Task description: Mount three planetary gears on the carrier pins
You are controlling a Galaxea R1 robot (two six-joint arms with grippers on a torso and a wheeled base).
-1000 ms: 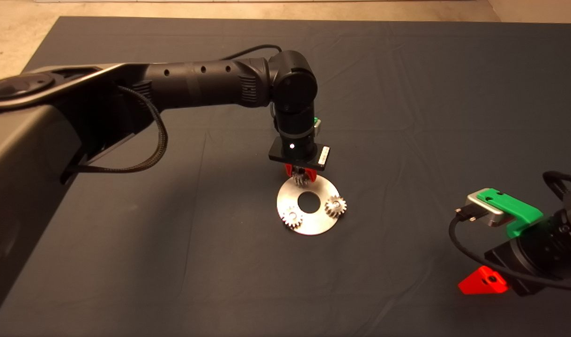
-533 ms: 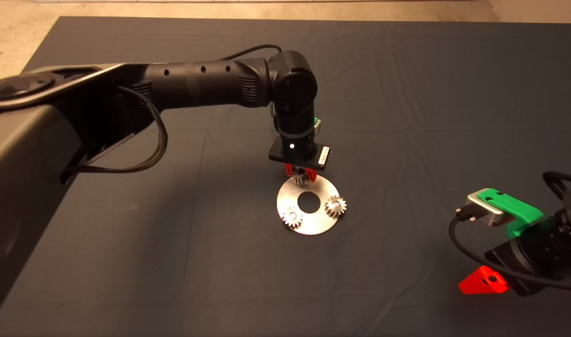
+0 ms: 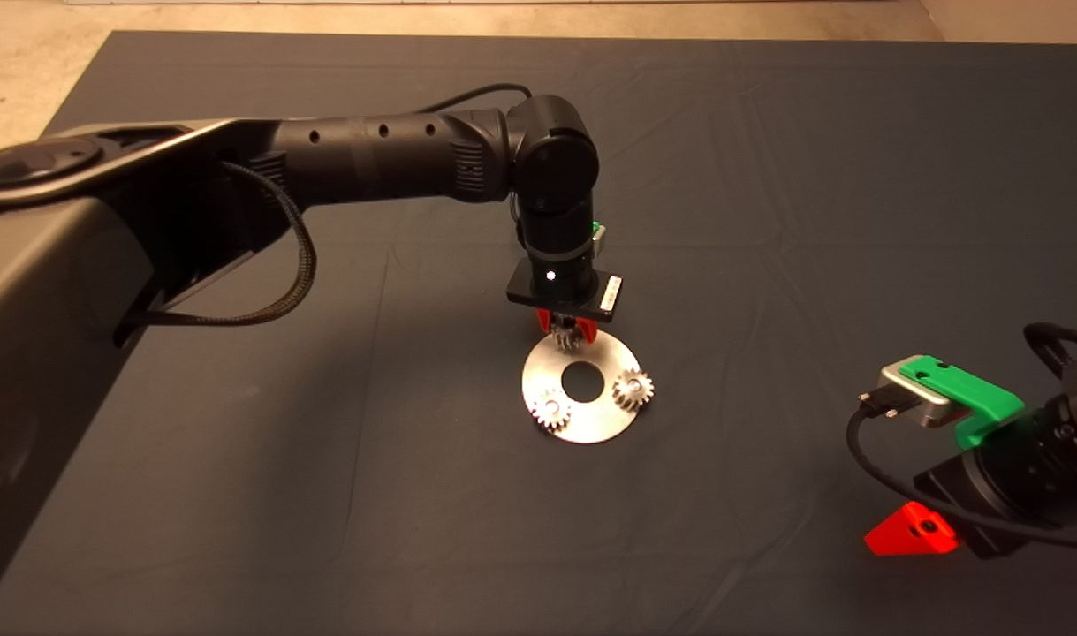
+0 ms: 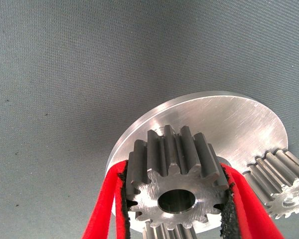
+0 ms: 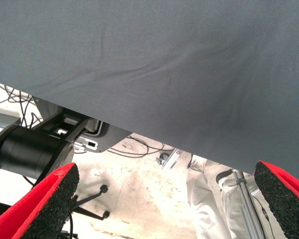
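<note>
The left gripper [image 3: 567, 333] stands over the far edge of the disc [image 3: 591, 422] in the middle of the mat [image 3: 768, 221], its fingers [image 4: 107, 199] clamped on a third gear [image 4: 175, 179] (teeth gripped on both sides). Two gears [image 3: 550, 409] [image 3: 633, 388] sit on the disc's near-left and right edges. The right gripper [image 5: 164, 209] waits at the mat's near right corner, fingers spread wide, holding nothing.

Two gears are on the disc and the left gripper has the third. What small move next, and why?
Probably open the left gripper to let go of the gear. Its gear is already set on the disc at the far rim, though the pin beneath is hidden, so go slowly. The other two gears sit on the disc. The right gripper waits, open, at lower right.
</note>
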